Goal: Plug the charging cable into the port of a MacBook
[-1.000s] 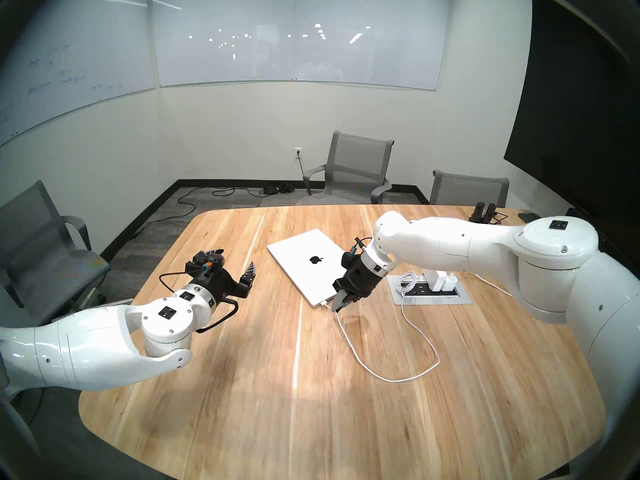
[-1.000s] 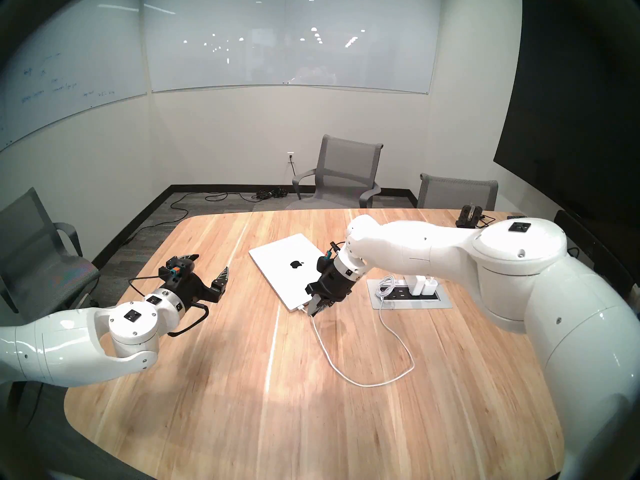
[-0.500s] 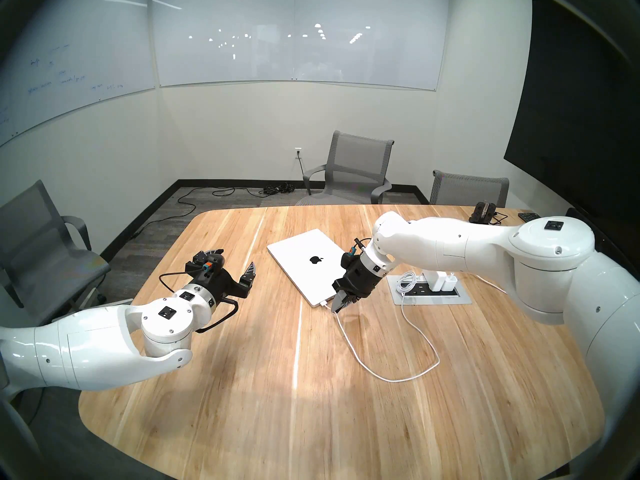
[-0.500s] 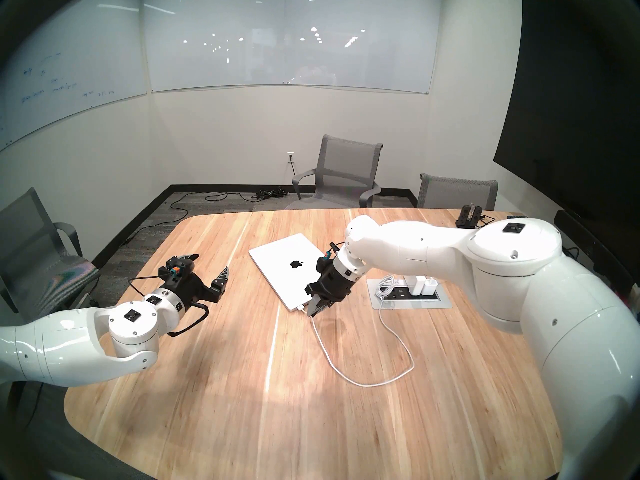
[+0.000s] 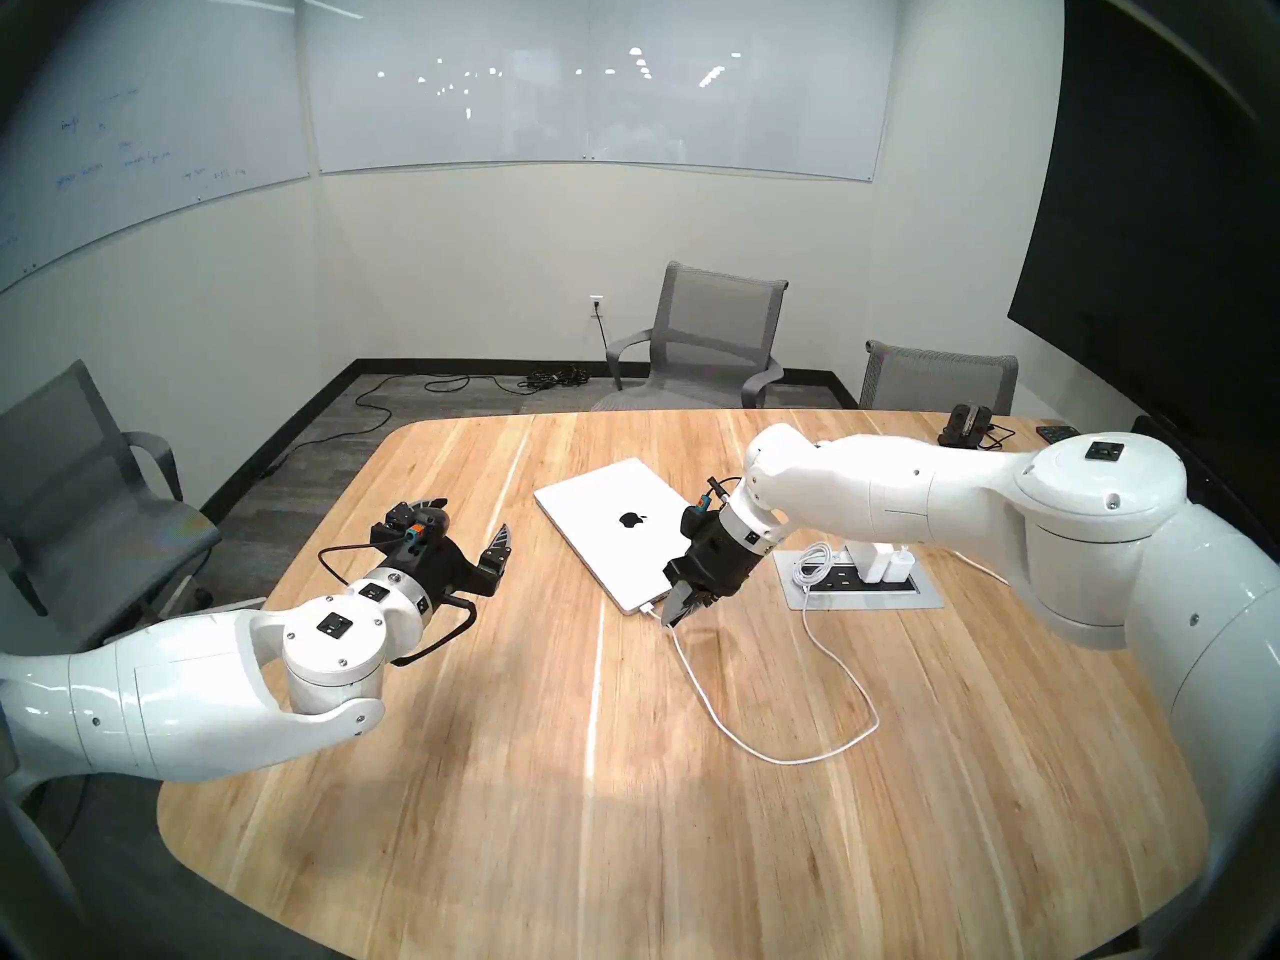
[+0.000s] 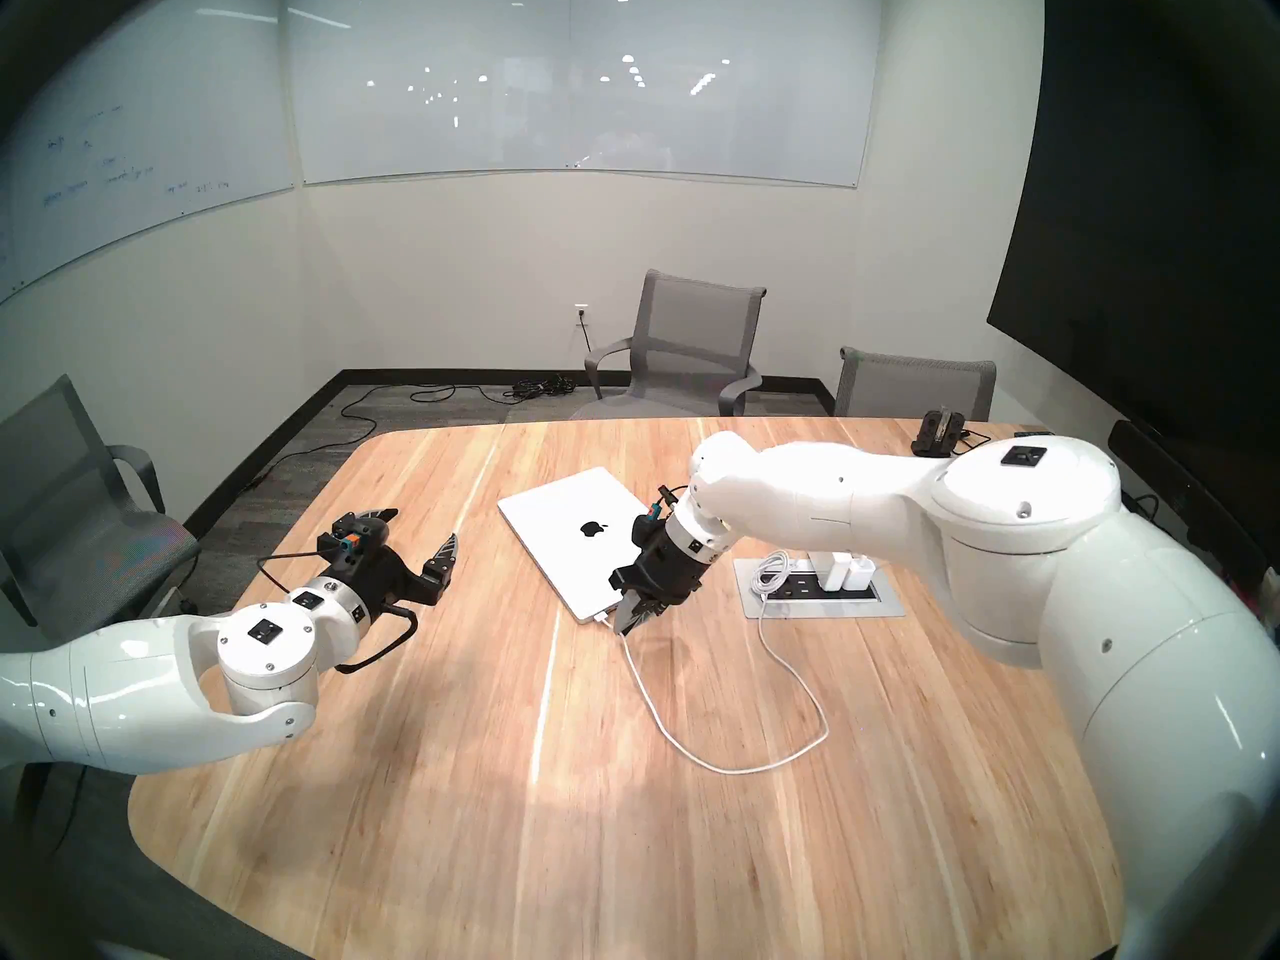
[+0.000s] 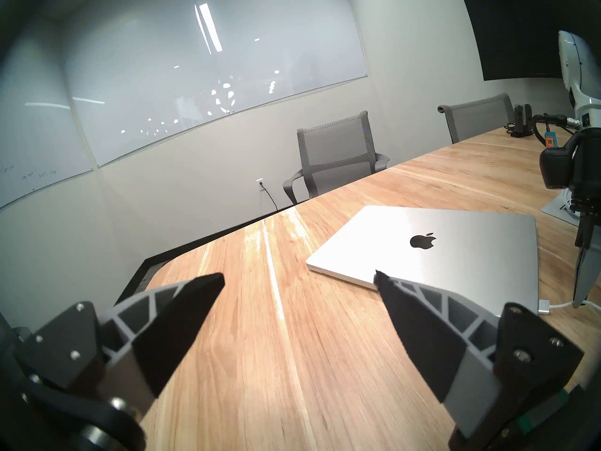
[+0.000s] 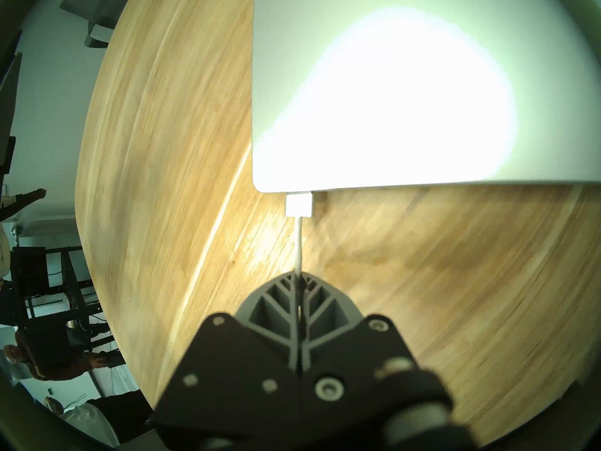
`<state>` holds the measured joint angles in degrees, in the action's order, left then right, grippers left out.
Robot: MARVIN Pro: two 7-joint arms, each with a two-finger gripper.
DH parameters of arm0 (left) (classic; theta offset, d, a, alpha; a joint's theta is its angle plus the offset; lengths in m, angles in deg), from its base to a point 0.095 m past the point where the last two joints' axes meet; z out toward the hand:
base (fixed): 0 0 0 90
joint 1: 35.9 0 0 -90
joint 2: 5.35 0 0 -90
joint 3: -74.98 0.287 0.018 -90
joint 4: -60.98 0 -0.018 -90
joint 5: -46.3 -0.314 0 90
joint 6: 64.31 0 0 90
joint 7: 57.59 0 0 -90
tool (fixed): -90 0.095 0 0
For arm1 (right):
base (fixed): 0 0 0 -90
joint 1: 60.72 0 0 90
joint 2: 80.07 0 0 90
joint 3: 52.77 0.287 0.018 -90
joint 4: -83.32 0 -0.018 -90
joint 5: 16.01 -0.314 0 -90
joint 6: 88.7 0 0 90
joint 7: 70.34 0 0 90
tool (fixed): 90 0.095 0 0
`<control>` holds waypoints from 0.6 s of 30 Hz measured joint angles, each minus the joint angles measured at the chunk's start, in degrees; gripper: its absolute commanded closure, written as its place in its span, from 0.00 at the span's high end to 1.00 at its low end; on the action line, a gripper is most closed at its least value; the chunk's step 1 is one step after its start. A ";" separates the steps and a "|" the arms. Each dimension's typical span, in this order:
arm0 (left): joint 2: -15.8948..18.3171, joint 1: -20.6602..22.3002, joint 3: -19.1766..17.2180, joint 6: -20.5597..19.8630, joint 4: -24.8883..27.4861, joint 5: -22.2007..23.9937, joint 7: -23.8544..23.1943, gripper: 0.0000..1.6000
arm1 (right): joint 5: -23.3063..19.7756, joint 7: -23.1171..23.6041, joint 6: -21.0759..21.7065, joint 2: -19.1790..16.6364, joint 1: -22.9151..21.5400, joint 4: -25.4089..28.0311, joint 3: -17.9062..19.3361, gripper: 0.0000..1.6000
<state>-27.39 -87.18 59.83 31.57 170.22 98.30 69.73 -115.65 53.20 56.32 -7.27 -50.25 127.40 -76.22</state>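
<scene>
The closed silver MacBook (image 5: 616, 529) (image 6: 578, 539) (image 7: 439, 251) lies flat on the wooden table. The white charging cable (image 5: 762, 751) (image 6: 727, 764) loops across the table from the power panel. Its flat connector (image 8: 299, 204) (image 7: 543, 305) sits against the MacBook's (image 8: 422, 82) near edge, beside the corner. My right gripper (image 5: 673, 616) (image 6: 627, 622) (image 8: 298, 278) points down, shut on the cord just behind the connector. My left gripper (image 5: 474, 515) (image 6: 424, 524) (image 7: 299, 276) hovers open and empty to the left of the laptop.
A recessed power panel (image 5: 859, 581) to the right of the laptop holds white adapters (image 5: 886, 560) and a bundled white cable (image 5: 814, 564). A small black device (image 5: 966, 425) stands at the far right edge. Grey chairs (image 5: 713, 335) ring the table.
The right arm's elbow has drifted slightly to the left. Both grippers, the cable and the laptop stay where they were.
</scene>
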 measured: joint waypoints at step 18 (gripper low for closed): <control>0.00 0.00 0.00 0.00 0.00 0.00 0.00 1.00 | -0.03 0.25 0.00 0.21 -0.04 -0.11 -0.15 0.00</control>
<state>-27.39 -87.18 59.83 31.57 170.22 98.30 69.73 -115.68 53.45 56.31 -7.07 -50.28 127.29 -76.37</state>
